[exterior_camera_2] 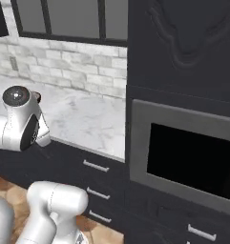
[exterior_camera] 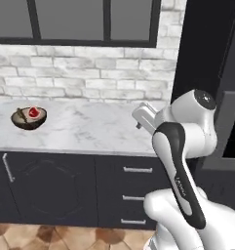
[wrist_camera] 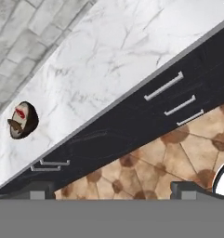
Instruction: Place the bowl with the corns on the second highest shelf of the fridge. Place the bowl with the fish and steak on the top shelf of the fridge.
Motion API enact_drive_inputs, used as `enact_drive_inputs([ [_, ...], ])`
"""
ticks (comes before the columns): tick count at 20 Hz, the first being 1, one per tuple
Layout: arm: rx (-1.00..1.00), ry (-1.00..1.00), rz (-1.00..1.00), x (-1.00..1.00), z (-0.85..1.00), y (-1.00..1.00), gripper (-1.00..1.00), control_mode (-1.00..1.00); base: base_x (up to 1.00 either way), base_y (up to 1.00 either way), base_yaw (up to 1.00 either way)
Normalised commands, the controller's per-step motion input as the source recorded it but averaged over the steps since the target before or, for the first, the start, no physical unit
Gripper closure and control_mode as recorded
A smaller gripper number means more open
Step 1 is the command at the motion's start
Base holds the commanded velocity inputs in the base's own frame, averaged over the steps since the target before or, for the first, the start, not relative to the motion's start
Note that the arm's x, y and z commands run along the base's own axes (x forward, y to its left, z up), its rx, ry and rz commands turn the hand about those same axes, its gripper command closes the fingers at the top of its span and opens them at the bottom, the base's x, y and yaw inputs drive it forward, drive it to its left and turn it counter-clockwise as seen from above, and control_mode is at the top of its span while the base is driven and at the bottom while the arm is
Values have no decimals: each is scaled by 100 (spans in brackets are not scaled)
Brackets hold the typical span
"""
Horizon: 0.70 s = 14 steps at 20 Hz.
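White marble tabletop [exterior_camera: 89, 128] carries the dark bowl [exterior_camera: 29, 117] with the steak [exterior_camera: 33, 113] far left of the arm, so the jaws, spread wide and empty, should approach level and take the rim without tipping it.

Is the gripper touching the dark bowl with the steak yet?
Apart. The left base view shows the dark bowl far left on the counter, bare marble between it and the open gripper.
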Motion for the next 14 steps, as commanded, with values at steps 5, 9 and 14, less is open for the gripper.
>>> enact_drive_inputs([
  [5,0,0,0,0,0,0,-100,100,3,100,-21],
  [9,0,0,0,0,0,0,-100,100,55,100,-30],
  [14,0,0,0,0,0,0,-100,100,40,100,-42],
])
